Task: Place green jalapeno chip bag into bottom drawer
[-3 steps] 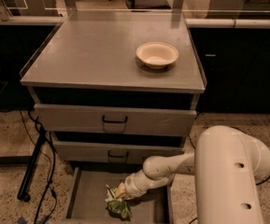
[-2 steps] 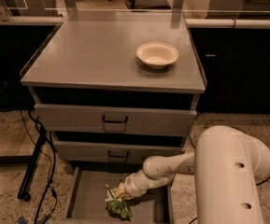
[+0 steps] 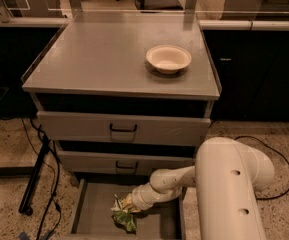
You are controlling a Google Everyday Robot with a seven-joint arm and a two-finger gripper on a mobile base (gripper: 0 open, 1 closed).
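The bottom drawer (image 3: pixel 90 219) is standing pulled open, the green jalapeno chip bag (image 3: pixel 124 218) is lying crumpled on its floor, and the gripper (image 3: pixel 129 204) is touching the bag's top, though whether it's actually clamping it, cannot tell; up right, the cream bowl (image 3: pixel 168 59) is sitting on the cabinet top

**1 high view, tilted down on the cabinet front**

We get 1 camera, set high in front of the cabinet (image 3: pixel 99 54) and tilted down, at mid range. We see its top with the bowl (image 3: pixel 168 58), 2 upper drawer fronts (image 3: pixel 123 128), and the open bottom drawer (image 3: pixel 91 209) at the lower edge. The arm (image 3: pixel 229 184) looms close at bottom right. The gripper (image 3: pixel 128 204) sits low centre over the bottom drawer, at the green jalapeno chip bag (image 3: pixel 124 217).
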